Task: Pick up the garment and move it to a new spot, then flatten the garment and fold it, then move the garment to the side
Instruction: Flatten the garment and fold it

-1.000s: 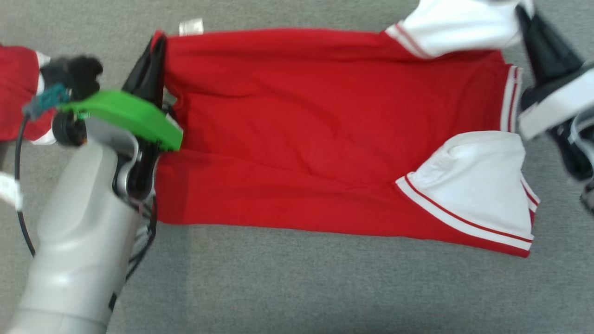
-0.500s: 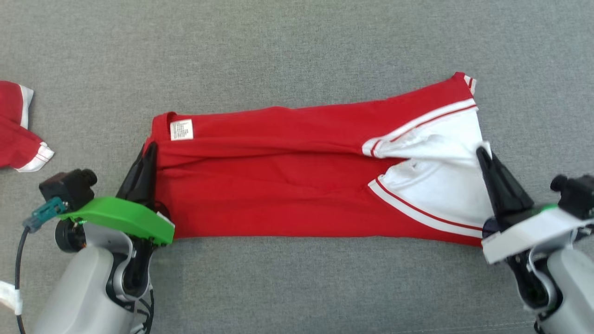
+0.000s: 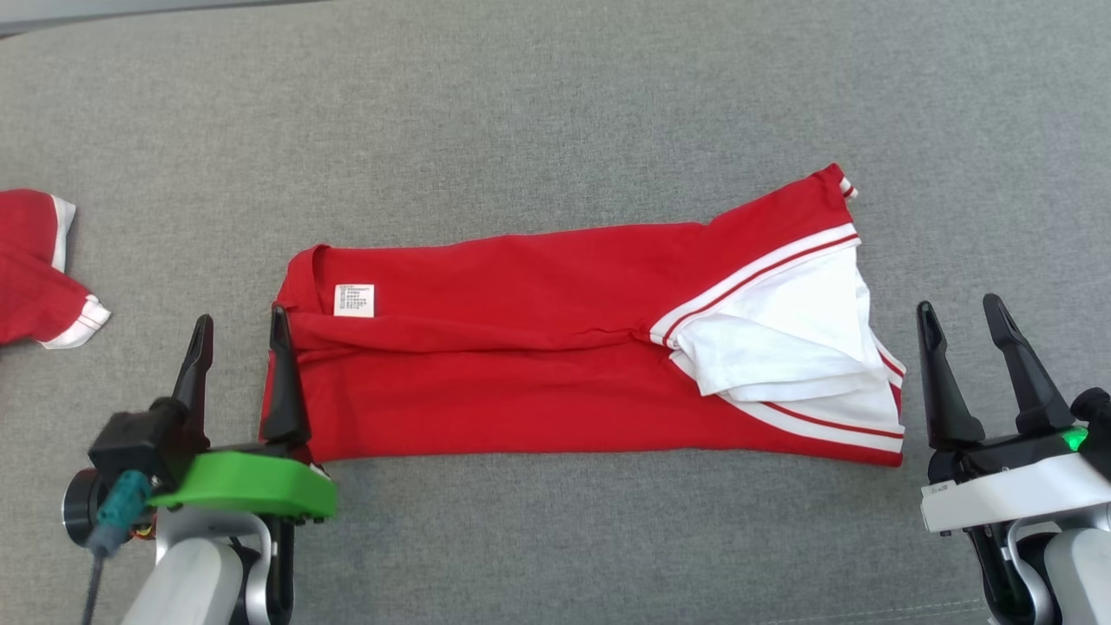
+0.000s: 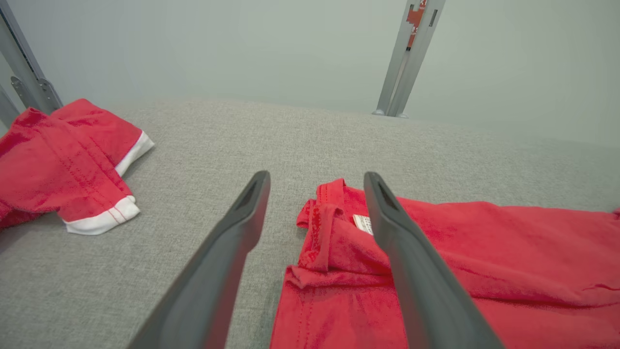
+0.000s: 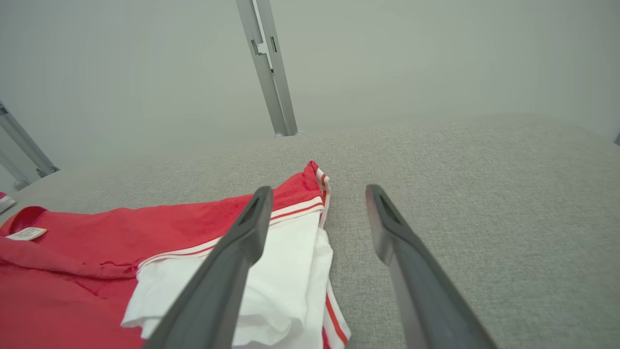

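The red knit garment with white, red-striped panels [image 3: 521,382] is lying across the middle of the grey woven cloth surface [image 3: 555,113]. It is doubled lengthwise into a long band, with its neck end and small white label [image 3: 355,299] pointing left and the white panels bunching at the right end. The left gripper [image 3: 241,319] is standing wide open at the band's left end, holding nothing. Its inner finger is overlapping the red hem in the head view, and I cannot tell whether it is touching the cloth. The right gripper [image 3: 957,304] is likewise gaping wide and empty, just beside the right end and apart from it. Judging by this, the moving and flattening seem done and a first lengthwise fold is looking complete, while folding across and shifting to the side are remaining. The fabric is looking soft and matte, creasing gently along the fold, with the white layers lying loose and uneven. A second crumpled red garment with white trim [image 3: 39,278] is resting well apart at the left edge.
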